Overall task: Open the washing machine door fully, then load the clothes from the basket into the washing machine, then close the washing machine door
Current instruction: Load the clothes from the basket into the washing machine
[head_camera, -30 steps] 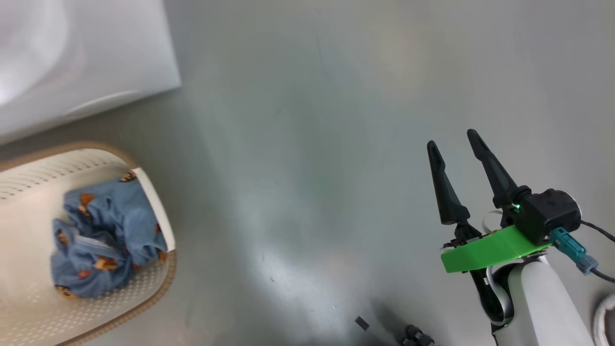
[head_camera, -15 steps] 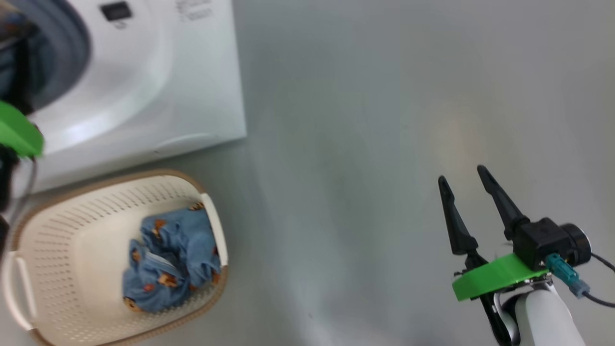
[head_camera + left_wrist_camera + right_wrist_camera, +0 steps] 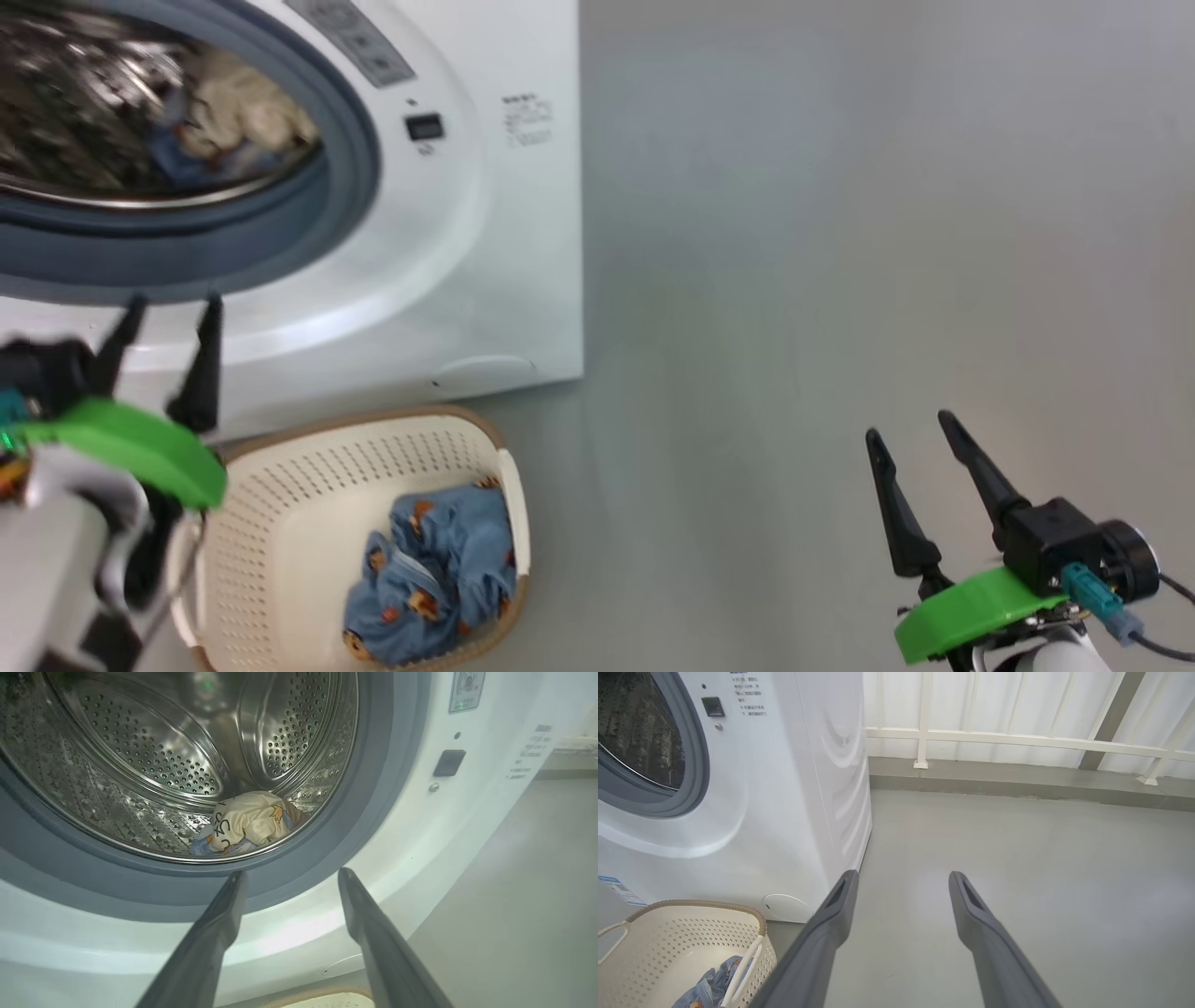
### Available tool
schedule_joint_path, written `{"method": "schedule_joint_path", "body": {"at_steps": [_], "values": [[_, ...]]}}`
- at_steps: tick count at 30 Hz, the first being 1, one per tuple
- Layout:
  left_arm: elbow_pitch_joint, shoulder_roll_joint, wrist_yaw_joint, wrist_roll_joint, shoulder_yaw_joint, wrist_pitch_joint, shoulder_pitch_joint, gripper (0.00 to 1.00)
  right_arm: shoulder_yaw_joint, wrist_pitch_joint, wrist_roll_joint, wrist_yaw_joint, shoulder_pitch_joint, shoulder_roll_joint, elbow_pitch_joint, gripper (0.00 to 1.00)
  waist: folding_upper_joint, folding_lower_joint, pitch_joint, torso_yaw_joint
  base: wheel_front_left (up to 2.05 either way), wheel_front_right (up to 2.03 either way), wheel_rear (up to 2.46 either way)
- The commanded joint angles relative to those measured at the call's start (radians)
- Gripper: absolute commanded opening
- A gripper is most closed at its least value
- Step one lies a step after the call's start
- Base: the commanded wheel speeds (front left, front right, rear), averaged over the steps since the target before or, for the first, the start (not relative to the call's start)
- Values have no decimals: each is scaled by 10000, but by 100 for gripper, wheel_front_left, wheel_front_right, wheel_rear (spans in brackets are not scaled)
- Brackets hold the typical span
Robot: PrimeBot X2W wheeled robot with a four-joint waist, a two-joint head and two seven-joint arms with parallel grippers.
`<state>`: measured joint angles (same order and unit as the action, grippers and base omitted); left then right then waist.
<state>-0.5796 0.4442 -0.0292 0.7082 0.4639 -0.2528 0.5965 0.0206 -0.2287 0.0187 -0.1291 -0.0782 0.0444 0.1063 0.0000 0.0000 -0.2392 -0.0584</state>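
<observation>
One garment [image 3: 434, 579] lies in the basket [image 3: 280, 485] beside the left gripper [image 3: 175, 299].

Head view, camera swing. Over the last second the whole picture has shifted. The washing machine [image 3: 504, 233], at first a blurred white corner at upper left, now spans the upper left half. Newly in frame are its grey-blue gasket [image 3: 350, 159], its steel drum [image 3: 84, 112] and a cream garment [image 3: 243, 112] lying inside. The basket [image 3: 280, 485] with the blue printed garment [image 3: 439, 569] has passed from the left edge toward the lower middle. The left gripper [image 3: 176, 301], previously a green sliver, now shows both fingers before the machine's front. The right gripper [image 3: 908, 425] appears lower in frame.
</observation>
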Motion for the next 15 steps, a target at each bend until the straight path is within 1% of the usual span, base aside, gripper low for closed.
{"method": "schedule_joint_path", "body": {"at_steps": [1,5,12,13,15], "values": [[466,552,178,46,-438,-84,-298,100,-225,28,-90,-16,125,58,-292,100,0,0,945,637,0,0,0],[1798,676,779,146,-637,-86,-1752,100,-253,190,-92,-16,416,58,-453,100,0,0,1388,682,0,0,0],[3970,527,1933,92,-1015,-88,-3830,100,-241,386,-91,-16,836,58,-731,100,0,0,1960,739,0,0,0],[3970,527,1933,92,-1015,-88,-3830,100,-241,386,-91,-16,836,58,-731,100,0,0,1960,739,0,0,0],[4422,438,2164,67,-1102,-88,-4323,100,-317,418,-49,-16,953,58,-788,100,0,0,2097,728,0,0,0]]}}
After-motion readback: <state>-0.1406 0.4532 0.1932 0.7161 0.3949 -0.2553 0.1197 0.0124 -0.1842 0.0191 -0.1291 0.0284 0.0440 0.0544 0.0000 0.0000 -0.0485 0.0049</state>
